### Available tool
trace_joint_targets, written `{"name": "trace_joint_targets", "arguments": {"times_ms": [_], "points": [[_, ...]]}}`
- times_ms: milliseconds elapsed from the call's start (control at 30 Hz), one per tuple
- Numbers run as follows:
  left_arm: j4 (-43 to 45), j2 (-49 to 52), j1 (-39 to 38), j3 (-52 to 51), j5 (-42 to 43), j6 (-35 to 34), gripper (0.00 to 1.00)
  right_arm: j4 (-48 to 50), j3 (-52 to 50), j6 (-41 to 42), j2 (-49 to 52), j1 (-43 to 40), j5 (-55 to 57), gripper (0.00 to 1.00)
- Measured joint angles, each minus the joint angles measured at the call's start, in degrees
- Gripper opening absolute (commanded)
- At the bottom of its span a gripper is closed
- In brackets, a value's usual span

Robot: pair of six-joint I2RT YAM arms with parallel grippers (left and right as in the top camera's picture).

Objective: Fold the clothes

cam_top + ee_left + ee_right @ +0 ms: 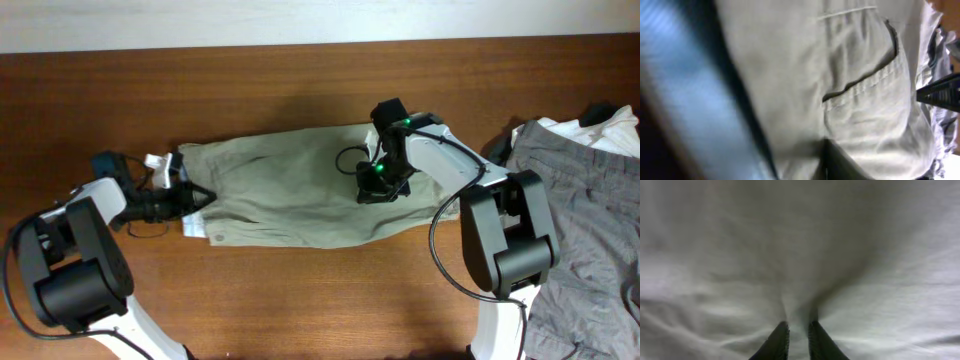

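Observation:
The khaki-beige shorts (290, 185) lie flat and stretched left to right across the middle of the table. My left gripper (200, 196) is at their left end, closing on the waistband edge. The left wrist view shows a back pocket of the shorts (865, 115) close up, with one dark finger (832, 160) against the cloth. My right gripper (378, 185) presses down on the right part of the shorts. In the right wrist view its fingers (799, 337) pinch a small ridge of the khaki cloth (800, 245).
Grey trousers (580, 220) lie heaped at the right edge of the table. A white piece (585, 130) and a dark piece (600, 112) lie at their far end. The brown wooden table (300, 290) shows bare in front of the shorts.

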Motion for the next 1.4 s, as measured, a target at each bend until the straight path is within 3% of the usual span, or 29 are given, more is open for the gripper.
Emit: {"name": "trace_joint_targets", "arguments": {"times_ms": [100, 233, 300, 367, 433, 533, 700, 867, 1000, 1033, 1067, 1133, 1200, 1300, 1400], "points": [[-1.8, 0.3, -0.3, 0.1, -1.1, -0.3, 0.00, -1.4, 0.0, 0.1, 0.0, -0.2, -0.1, 0.15], [-19.7, 2.1, 1.7, 8.9, -4.0, -0.5, 0.00, -5.7, -0.1, 0.2, -1.3, -3.1, 0.0, 0.15], [-32.9, 2.4, 4.2, 24.8, -6.5, 0.2, 0.00, -7.3, -0.1, 0.2, -5.8, -6.8, 0.6, 0.15], [-39.8, 2.4, 4.9, 34.2, -9.5, 0.3, 0.00, -8.1, -0.2, 0.2, -8.7, -8.9, 0.8, 0.15], [-46.0, 2.5, 4.5, 49.8, -13.3, 0.5, 0.00, -8.5, -0.2, 0.2, -13.0, -11.6, 1.0, 0.15], [-50.6, 1.4, 1.1, 57.4, -15.6, 0.5, 0.00, -9.4, -0.2, 0.2, -14.8, -13.4, 1.0, 0.15], [-46.8, 1.5, -14.1, 53.3, -20.8, -3.5, 0.01, -10.0, -0.2, 0.1, -14.8, -13.5, 1.0, 0.15], [-32.9, 1.7, -25.2, 42.9, -25.6, -15.8, 0.01, -10.1, -0.2, -0.4, -14.8, -13.5, 1.0, 0.15], [-27.4, 1.8, -32.2, 35.0, -26.2, -25.2, 0.04, -10.1, -0.2, -0.4, -14.8, -13.5, 1.0, 0.15], [-26.8, 1.8, -33.4, 34.6, -26.2, -27.0, 0.06, -10.1, -0.2, -0.5, -14.8, -13.5, 1.0, 0.15], [-26.0, 1.8, -34.2, 34.6, -26.2, -28.5, 0.22, -10.1, -0.2, -0.5, -14.8, -13.5, 1.0, 0.16], [-25.0, 1.8, -35.3, 34.6, -26.2, -31.3, 0.41, -10.1, -0.2, -0.6, -14.8, -13.5, 1.0, 0.16], [-24.2, 1.8, -36.0, 34.6, -25.6, -34.1, 0.46, -10.1, -0.2, -0.5, -14.8, -13.5, 1.0, 0.16], [-21.6, 1.8, -36.7, 34.7, -16.2, -37.3, 0.50, -10.2, -0.2, -0.5, -14.8, -13.5, 2.2, 0.17], [-21.9, 1.8, -36.3, 37.4, -11.8, -37.2, 0.50, -9.9, -0.2, -0.9, -14.8, -13.5, 3.0, 0.30]]}}
